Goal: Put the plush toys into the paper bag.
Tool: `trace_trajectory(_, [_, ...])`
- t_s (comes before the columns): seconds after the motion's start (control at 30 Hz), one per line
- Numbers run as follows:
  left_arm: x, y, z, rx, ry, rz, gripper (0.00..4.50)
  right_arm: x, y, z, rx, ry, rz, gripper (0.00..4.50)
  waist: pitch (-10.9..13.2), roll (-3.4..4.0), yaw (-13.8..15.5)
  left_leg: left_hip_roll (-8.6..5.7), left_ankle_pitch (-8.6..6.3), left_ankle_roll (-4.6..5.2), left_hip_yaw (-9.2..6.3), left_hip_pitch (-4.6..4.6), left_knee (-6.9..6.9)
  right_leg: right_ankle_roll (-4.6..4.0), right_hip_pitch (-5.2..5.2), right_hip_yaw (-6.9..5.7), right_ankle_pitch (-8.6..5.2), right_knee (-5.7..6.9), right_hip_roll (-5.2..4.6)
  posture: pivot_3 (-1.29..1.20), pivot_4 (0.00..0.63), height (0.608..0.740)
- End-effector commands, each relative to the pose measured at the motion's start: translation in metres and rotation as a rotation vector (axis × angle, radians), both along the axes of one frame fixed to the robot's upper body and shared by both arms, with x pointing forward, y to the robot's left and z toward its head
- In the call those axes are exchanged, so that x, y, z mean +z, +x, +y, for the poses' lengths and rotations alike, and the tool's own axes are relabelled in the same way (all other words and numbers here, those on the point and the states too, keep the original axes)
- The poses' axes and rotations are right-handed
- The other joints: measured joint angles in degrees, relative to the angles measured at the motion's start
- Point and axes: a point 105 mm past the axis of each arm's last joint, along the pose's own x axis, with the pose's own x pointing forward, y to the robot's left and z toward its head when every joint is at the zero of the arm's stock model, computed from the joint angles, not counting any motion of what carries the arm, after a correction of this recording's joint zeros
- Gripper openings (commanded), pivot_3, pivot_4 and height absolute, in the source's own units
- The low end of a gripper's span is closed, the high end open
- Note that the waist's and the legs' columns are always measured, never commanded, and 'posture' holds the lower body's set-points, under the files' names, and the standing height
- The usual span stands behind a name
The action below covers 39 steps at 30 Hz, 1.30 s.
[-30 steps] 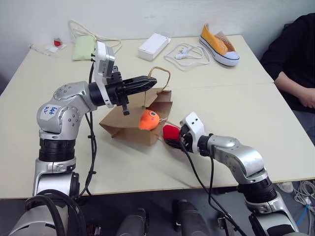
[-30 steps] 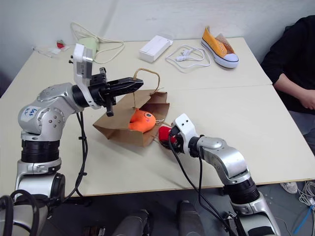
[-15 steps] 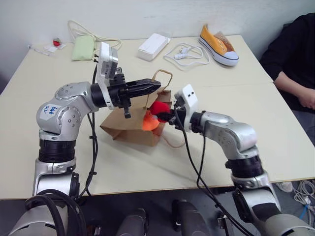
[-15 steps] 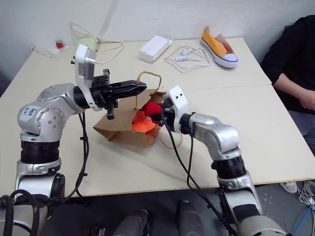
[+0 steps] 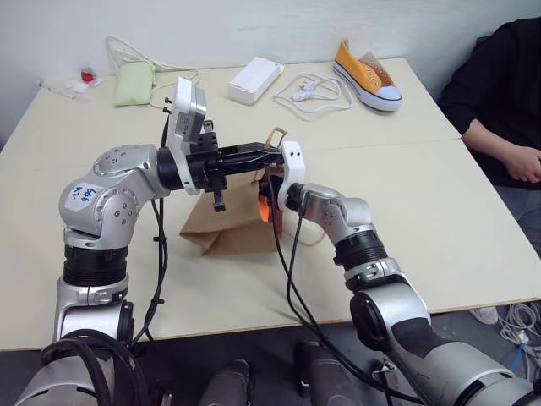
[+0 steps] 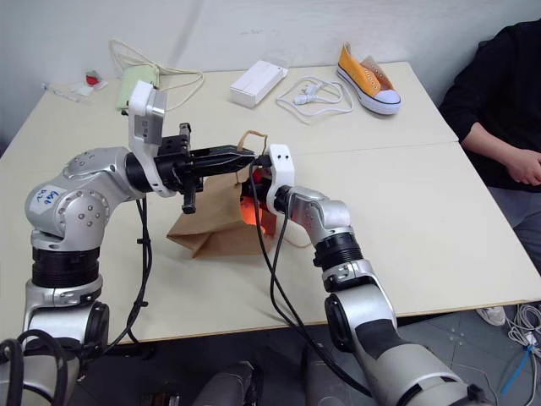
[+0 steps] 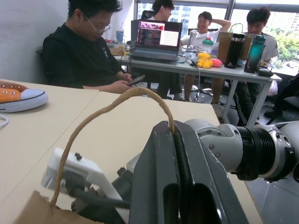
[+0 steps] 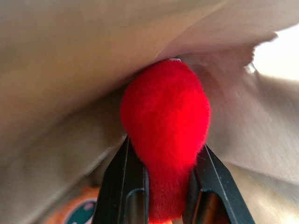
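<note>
The brown paper bag (image 5: 221,227) lies on the table with its mouth facing right. My left gripper (image 5: 264,152) is shut on one of the bag's twisted loop handles (image 7: 108,110) and holds it up. My right gripper (image 8: 166,156) reaches into the bag's mouth, shut on the round red plush toy (image 8: 164,112), which sits against the bag's inner paper wall. The orange plush toy (image 8: 77,211) lies inside the bag just below it, and a strip of it shows at the mouth (image 5: 263,208).
At the back of the table are an orange-and-white sneaker (image 5: 365,72), a white cable (image 5: 311,89), a white box (image 5: 254,79) and a pale green pouch (image 5: 133,83). A person in black (image 5: 503,93) sits at the right edge.
My right gripper has carried the red toy up off the table and leftwards into the bag's mouth. The left gripper has kept its hold on the handle.
</note>
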Motion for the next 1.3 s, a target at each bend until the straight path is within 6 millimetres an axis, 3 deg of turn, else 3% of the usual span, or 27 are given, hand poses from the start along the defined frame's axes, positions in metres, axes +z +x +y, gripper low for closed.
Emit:
trace_trajectory(0.03, [0.011,0.002,0.008,0.041,-0.027,-0.062,0.0,0.016,-0.003,0.009,0.051,0.025,-0.042,1.68,0.0,0.0,-0.1,0.01,0.0,0.0,0.0,0.0,0.0,0.0,0.0,0.0,0.0,0.0,0.0,0.0,0.15,0.74])
trace_trajectory(0.17, [0.006,0.006,0.011,0.06,-0.028,-0.053,0.0,0.034,-0.012,0.0,0.095,0.082,-0.069,3.02,0.0,0.01,-0.1,0.01,0.0,0.0,0.0,0.0,0.01,0.0,0.0,0.0,0.0,0.0,0.01,0.0,0.15,0.74])
trace_trajectory(0.3, [0.004,0.01,0.015,0.078,-0.035,-0.045,0.0,0.051,-0.036,-0.021,0.133,0.072,-0.13,4.42,0.0,0.0,0.4,0.0,0.0,0.0,-0.06,-0.01,0.03,0.0,0.0,-0.03,0.0,0.02,-0.01,0.0,0.15,0.74])
trace_trajectory(0.57, [0.007,0.019,0.029,0.112,-0.037,-0.041,0.0,0.053,-0.077,-0.085,0.057,-0.02,-0.146,4.47,0.0,0.0,0.8,-0.02,-0.01,0.01,-0.04,-0.05,0.02,0.0,-0.01,-0.02,0.0,-0.01,-0.03,0.0,0.15,0.74])
trace_trajectory(0.7, [0.007,0.018,0.027,0.105,-0.035,-0.043,0.0,0.027,-0.097,-0.124,-0.05,-0.067,-0.051,4.47,0.0,0.0,1.4,-0.02,-0.01,0.02,-0.01,-0.04,0.0,0.0,0.01,0.01,0.0,-0.04,-0.03,0.0,0.15,0.74])
trace_trajectory(0.8, [0.007,0.018,0.023,0.091,-0.033,-0.042,0.0,0.006,-0.104,-0.136,-0.096,-0.09,0.013,4.47,0.0,-0.01,2.0,-0.02,-0.01,0.02,0.02,-0.05,0.0,0.0,0.01,0.03,0.0,-0.03,-0.03,0.0,0.15,0.74])
trace_trajectory(0.97, [0.009,0.016,0.017,0.064,-0.029,-0.046,0.0,-0.029,-0.105,-0.138,-0.135,-0.088,0.119,4.47,0.0,-0.01,1.9,-0.04,-0.01,0.03,0.06,-0.01,0.02,0.0,0.03,0.08,0.0,0.02,-0.04,0.0,0.15,0.74])
trace_trajectory(1.17, [0.01,0.016,0.015,0.057,-0.026,-0.05,0.0,-0.034,-0.105,-0.113,-0.092,0.007,0.161,4.47,0.0,-0.03,1.8,-0.02,-0.01,0.03,0.09,0.05,0.01,0.0,0.03,0.1,0.0,0.03,-0.02,0.0,0.15,0.74])
trace_trajectory(1.3, [0.009,0.015,0.014,0.055,-0.014,-0.061,0.0,-0.027,-0.106,-0.097,-0.061,0.111,0.177,3.56,0.0,-0.03,1.8,-0.01,-0.01,0.02,0.08,0.05,0.0,0.0,0.02,0.09,0.0,0.04,-0.01,0.0,0.15,0.74])
